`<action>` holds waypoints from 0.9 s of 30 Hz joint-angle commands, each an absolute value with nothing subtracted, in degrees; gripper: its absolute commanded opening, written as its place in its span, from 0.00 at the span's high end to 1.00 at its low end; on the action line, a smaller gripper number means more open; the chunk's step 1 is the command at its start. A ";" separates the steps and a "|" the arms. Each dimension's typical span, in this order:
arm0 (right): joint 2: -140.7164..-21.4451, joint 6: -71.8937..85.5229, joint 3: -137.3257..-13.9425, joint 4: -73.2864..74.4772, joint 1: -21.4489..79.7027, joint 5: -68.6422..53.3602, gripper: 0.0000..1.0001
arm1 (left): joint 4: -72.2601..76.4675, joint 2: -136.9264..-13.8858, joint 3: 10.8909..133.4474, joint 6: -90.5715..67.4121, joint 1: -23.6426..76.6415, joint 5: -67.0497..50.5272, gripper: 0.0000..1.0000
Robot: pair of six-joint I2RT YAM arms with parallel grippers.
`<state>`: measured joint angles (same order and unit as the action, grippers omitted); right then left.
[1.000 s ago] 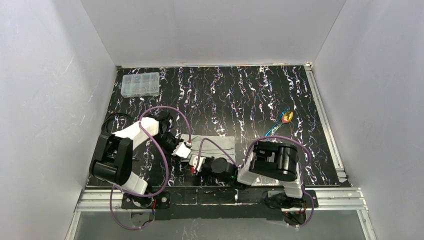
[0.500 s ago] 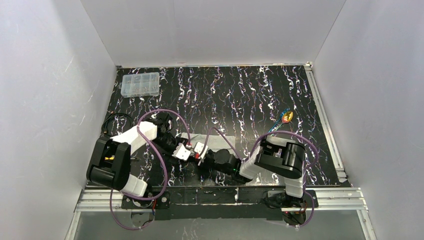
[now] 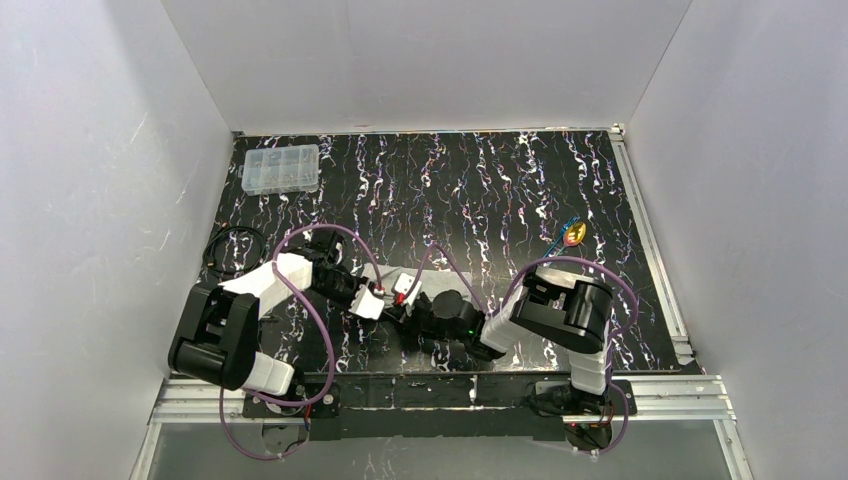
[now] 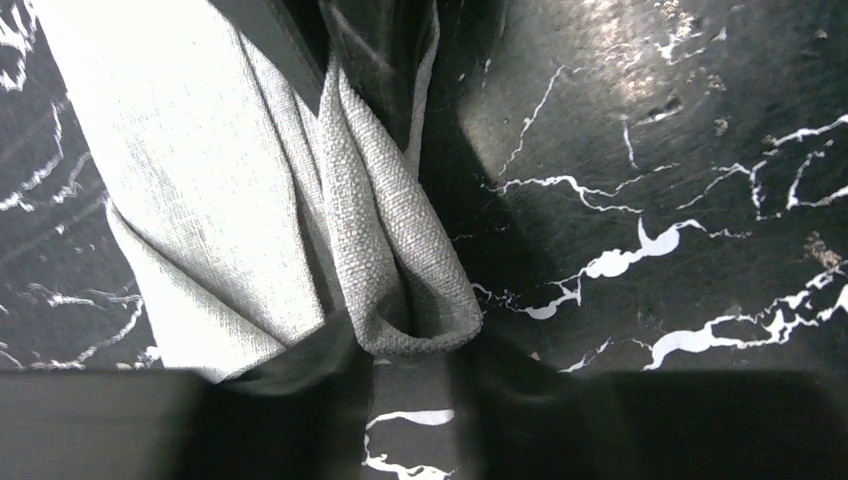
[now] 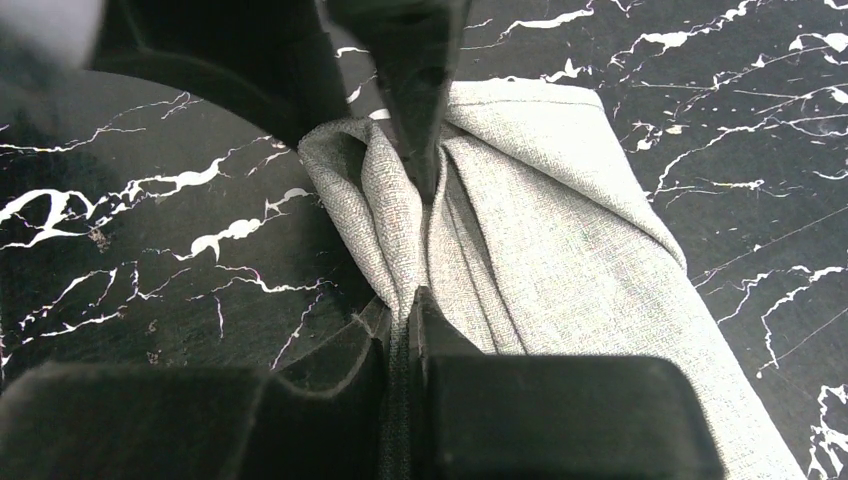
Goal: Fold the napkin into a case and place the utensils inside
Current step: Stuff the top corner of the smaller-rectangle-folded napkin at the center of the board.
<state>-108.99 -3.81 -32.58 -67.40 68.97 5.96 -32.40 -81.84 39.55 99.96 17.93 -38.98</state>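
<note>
- Napkin (image 5: 560,250), folded and bunched, lies near the table's (image 3: 480,190) front edge, at centre.
- Utensils (image 3: 568,238) rest together, far right; clear compartment box (image 3: 281,168) sits back left.
- Right gripper (image 5: 410,310) pinches a napkin ridge, jaws nearly closed.
- Left gripper (image 4: 410,400) meets the looped fold, narrowly parted; grip unclear.

You've got a clear plastic box (image 3: 281,168) sitting in the far left corner of your black marbled table (image 3: 480,180).
</note>
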 commanded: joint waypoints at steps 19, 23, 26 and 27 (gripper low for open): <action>-104.37 -6.73 -32.04 -72.31 70.25 1.08 0.33 | -38.57 -82.60 43.42 95.68 19.26 -40.11 1.00; -107.25 -9.01 -32.32 -73.92 71.64 3.35 0.32 | -41.08 -83.07 44.52 95.46 19.27 -40.89 1.00; -108.66 -10.07 -32.31 -75.44 71.95 4.58 0.31 | -42.18 -83.23 45.11 94.97 19.25 -41.37 1.00; -109.09 -10.75 -32.75 -75.60 72.14 5.91 0.31 | -42.45 -83.25 45.17 95.11 19.27 -41.44 1.00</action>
